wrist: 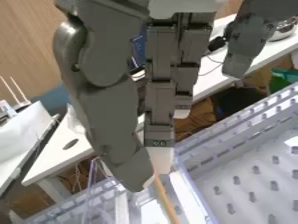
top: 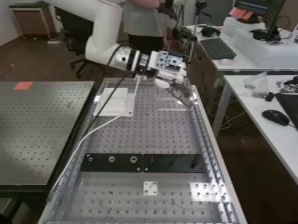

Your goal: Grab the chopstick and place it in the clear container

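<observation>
From where I'm standing, the arm (top: 103,37) is reaching out over the far part of the bench (top: 133,132), and the dark hand (wrist: 159,102) is hanging to the right of the white sheet (top: 114,102). The thumb and a fingertip are coming together at the upper end of the chopstick (wrist: 166,201), and to my eye they are pinching it there, with the rest of the stick sloping down and away from the tips. The clear container (wrist: 196,195) is lying below, its see-through wall running close beside the stick.

I'm judging that the grab is done and that the placing is the step in hand. Doing it well is calling for patience: lining the free end up inside the walls first, then lowering gently until the stick is resting on the container's floor or leaning on its side. I can't tell how much room is remaining under the lower end, so a slow descent is the safer choice. Because the hold is sitting so near one end, a knock against the rim could be swinging the stick round or twisting it loose. The thumb should be easing off only once the stick is supported, and the hand should be lifting straight up, without dragging the stick or nudging the light container.
</observation>
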